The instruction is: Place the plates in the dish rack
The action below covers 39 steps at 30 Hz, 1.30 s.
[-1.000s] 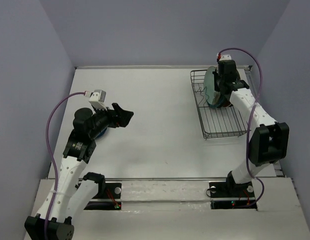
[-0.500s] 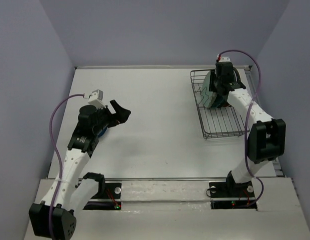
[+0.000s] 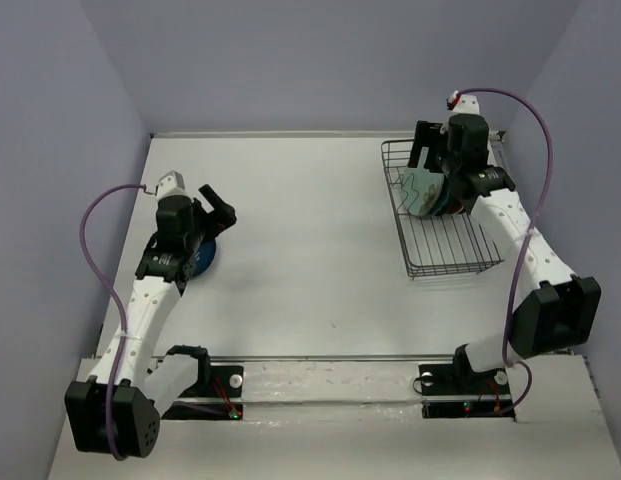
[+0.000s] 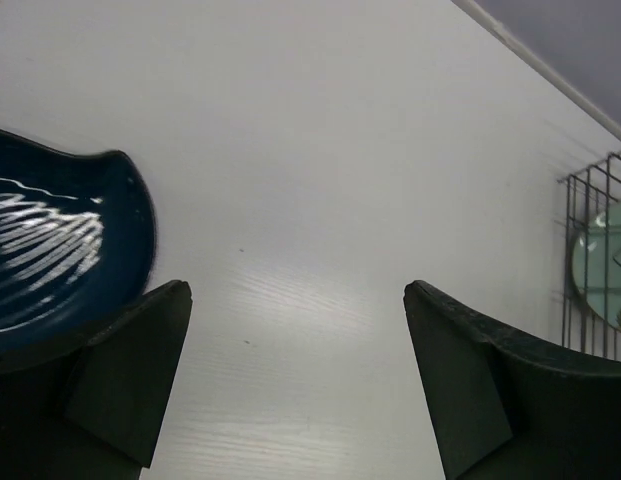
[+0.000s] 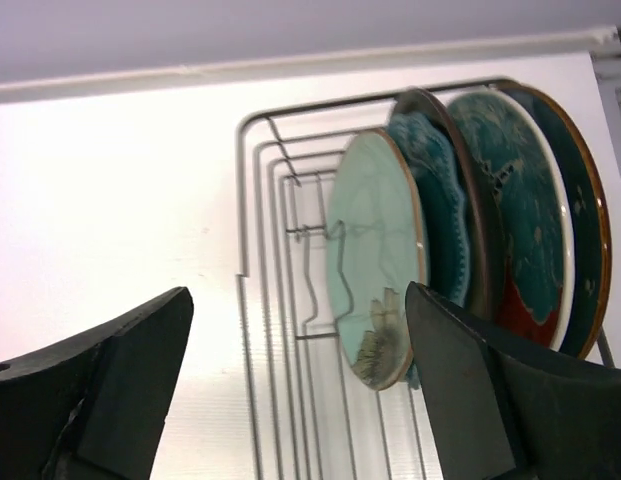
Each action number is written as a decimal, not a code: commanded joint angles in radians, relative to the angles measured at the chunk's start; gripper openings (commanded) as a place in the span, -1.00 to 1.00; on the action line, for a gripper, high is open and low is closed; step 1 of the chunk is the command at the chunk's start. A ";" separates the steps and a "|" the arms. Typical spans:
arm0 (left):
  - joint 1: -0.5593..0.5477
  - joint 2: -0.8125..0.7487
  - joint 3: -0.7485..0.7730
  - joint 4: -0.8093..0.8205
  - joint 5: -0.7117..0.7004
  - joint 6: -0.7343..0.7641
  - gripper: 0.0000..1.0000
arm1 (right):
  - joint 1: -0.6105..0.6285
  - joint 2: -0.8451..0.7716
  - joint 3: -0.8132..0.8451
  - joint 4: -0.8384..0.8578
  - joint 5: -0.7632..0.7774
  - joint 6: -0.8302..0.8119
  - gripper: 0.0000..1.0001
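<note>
**Five plates upright in the rack, one blue plate flat on the table**

Seen from overhead, a white table (image 3: 310, 290) fills the frame. A black wire dish rack (image 3: 445, 255) sits at the upper right. A glossy dark blue plate (image 3: 203, 258) lies flat at the middle left, partly hidden under the left arm and well apart from the rack.

In the right wrist view, five plates stand on edge side by side in the rack, in the upper right of the frame. From left to right they are a mint green plate (image 5: 375, 250), a scalloped teal plate (image 5: 442, 190), a dark brown plate, a patterned teal plate (image 5: 515, 200) with red near its bottom, and a dark plate with a brown rim (image 5: 590, 240). The right gripper (image 5: 298, 293) hangs near the mint green plate with its jaws spread wide and nothing between them.

In the left wrist view, the left gripper (image 4: 297, 292) is also spread wide and holds nothing. The ribbed blue plate lies at the left edge of that frame, just beside the gripper's left finger. They do not touch. The rack shows at the far right edge.
</note>
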 commanded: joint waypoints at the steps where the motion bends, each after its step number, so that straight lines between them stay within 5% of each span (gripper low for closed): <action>1: 0.079 0.028 0.111 -0.053 -0.263 0.094 0.98 | 0.089 -0.114 0.008 0.051 -0.085 0.046 0.87; 7: 0.294 0.122 0.105 -0.073 -0.336 0.154 0.98 | 0.310 -0.200 -0.106 0.106 -0.111 0.086 0.91; 12: 0.394 0.310 0.157 -0.078 -0.330 0.206 0.98 | 0.373 -0.283 -0.209 0.155 -0.180 0.112 0.91; 24: 0.414 0.583 0.208 0.014 -0.215 0.396 0.96 | 0.445 -0.401 -0.382 0.204 -0.241 0.112 0.93; 39: 0.411 0.659 0.182 0.019 -0.168 0.412 0.39 | 0.463 -0.372 -0.354 0.204 -0.247 0.112 0.93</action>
